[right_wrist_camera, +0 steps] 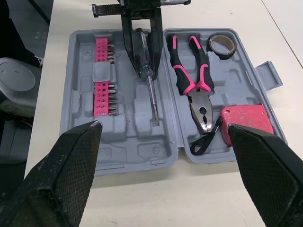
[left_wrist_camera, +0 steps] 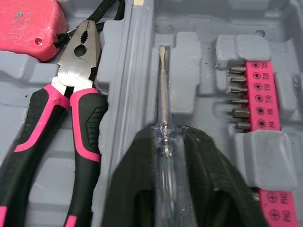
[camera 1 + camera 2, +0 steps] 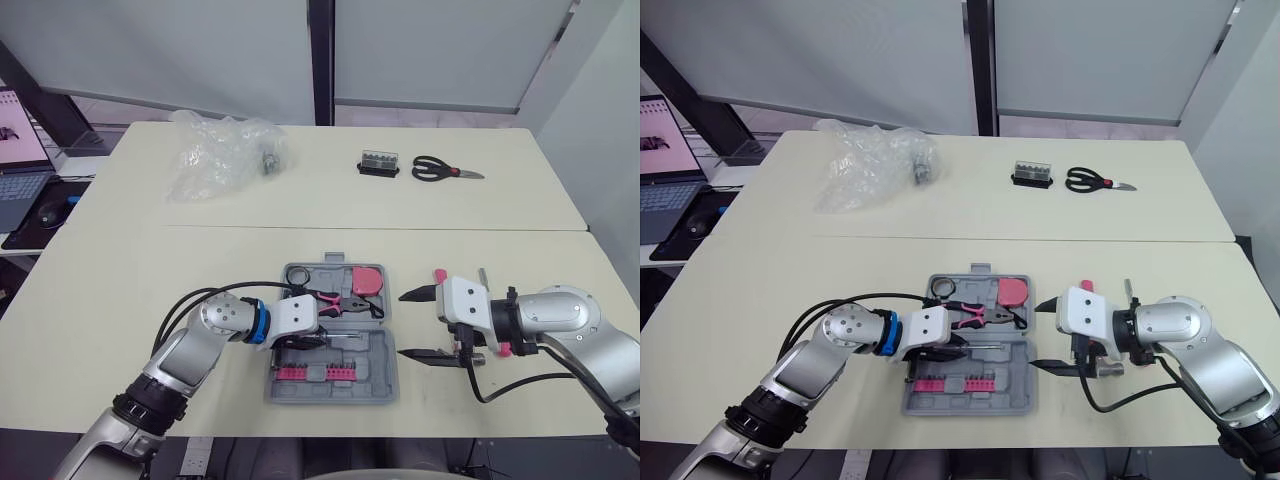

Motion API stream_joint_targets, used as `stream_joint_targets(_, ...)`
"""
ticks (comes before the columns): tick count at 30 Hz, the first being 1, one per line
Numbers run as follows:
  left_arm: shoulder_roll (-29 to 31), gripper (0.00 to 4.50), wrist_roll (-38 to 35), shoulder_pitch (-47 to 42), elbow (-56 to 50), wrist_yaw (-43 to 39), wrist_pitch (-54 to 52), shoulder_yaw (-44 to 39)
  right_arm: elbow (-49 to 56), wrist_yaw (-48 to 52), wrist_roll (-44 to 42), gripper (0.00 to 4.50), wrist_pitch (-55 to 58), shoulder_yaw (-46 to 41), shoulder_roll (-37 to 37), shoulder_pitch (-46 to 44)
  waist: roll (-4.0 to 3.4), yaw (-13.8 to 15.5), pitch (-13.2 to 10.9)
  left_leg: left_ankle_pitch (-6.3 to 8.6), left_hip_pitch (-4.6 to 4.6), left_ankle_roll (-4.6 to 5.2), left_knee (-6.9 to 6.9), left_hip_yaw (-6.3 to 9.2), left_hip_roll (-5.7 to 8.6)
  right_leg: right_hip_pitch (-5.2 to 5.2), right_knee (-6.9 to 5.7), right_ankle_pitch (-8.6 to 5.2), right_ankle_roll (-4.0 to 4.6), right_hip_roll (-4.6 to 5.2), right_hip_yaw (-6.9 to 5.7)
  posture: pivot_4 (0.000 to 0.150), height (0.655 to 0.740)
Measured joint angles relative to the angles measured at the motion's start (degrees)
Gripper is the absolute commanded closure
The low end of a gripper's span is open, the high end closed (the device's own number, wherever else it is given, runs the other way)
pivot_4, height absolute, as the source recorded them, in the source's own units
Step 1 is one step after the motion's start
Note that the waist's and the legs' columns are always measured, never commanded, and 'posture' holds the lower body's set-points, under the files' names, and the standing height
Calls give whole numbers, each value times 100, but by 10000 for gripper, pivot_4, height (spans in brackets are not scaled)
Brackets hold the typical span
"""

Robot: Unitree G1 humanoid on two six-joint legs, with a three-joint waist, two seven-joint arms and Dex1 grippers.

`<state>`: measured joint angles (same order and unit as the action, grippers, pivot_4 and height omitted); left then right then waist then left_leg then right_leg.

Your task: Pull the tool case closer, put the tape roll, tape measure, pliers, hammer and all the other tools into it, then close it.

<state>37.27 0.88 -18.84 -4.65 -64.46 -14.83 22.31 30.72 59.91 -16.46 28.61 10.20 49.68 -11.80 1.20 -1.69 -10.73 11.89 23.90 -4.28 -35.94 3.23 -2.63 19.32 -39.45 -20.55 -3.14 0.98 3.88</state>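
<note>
At the far left a laptop (image 3: pixel 18 150) sits off the table (image 3: pixel 100 270), its screen too small to read, and a crumpled plastic bag (image 3: pixel 215 155) lies on the far part of the table. The tool case (image 1: pixel 128 161) lies open near the front edge, right before the robot, so the pulling-in looks done and the packing is in hand. The left gripper (image 2: pixel 166 142) is clenched on the clear handle of a screwdriver (image 2: pixel 162 90), whose shaft lies along a moulded groove in the near half of the case; whether it is fully seated I cannot tell. The next move, I judge, calls for pressing it down into the groove, letting go, and lifting away without dragging it out. In the far half of the case lie the tape roll (image 1: pixel 221 45), the pliers (image 2: pixel 78 71) and the pink tape measure (image 1: pixel 246 120), whose small print cannot be read. A pink strip of bits (image 2: pixel 262 99) in the near half carries a size mark beside each bit; "PH" can be read at its lower end, the rest too fine to be sure of. The right gripper (image 3: pixel 403 325) hovers just beside the case's right edge, fingers spread wide and holding nothing. A small black box (image 3: pixel 379 163) and scissors (image 3: pixel 440 170) lie well apart from the case on the far side.
</note>
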Motion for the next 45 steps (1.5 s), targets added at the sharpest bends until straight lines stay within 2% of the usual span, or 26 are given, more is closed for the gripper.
stream_joint_targets(8,155,1281,-255,-58,-697,103,-290,-386,13,-5,-10,0,28,0,2,9,0,-11,0,0,0,0,0,-1,-1,0,0,0,0,-1,1,1500,7400)
stream_joint_targets(9,210,1281,-283,-55,-739,99,-303,-446,14,-5,-11,0,40,0,2,11,0,-11,0,0,0,0,0,0,-1,0,0,0,0,-1,1,1500,7400)
stream_joint_targets(12,407,6360,-364,-44,-620,-1,-161,-562,14,-5,-9,0,48,0,2,10,0,-8,0,0,-1,0,0,-1,-1,0,-1,0,0,-1,1,1500,7400)
stream_joint_targets(23,295,42800,-417,-52,-34,-237,40,-427,13,-17,-2,0,48,13,-9,-11,0,-1,0,0,0,0,0,-1,0,0,0,0,0,0,1,1500,7400)
stream_joint_targets(24,272,44594,-384,-47,13,-232,41,-391,13,-21,-1,0,48,13,-10,-11,0,-1,0,0,0,0,-1,0,0,1,0,0,0,-1,0,1500,7400)
stream_joint_targets(35,103,44594,-12,-50,379,-65,186,-117,13,-28,-2,0,54,14,-15,-11,0,-3,0,0,-1,0,-1,-1,0,0,-2,0,0,-1,1,1500,7400)
stream_joint_targets(45,23,44594,-110,8,580,11,512,-190,13,-29,14,0,29,14,-15,-10,-2,-10,1,0,-4,1,-3,0,-1,0,-10,0,0,-1,1,1500,7400)
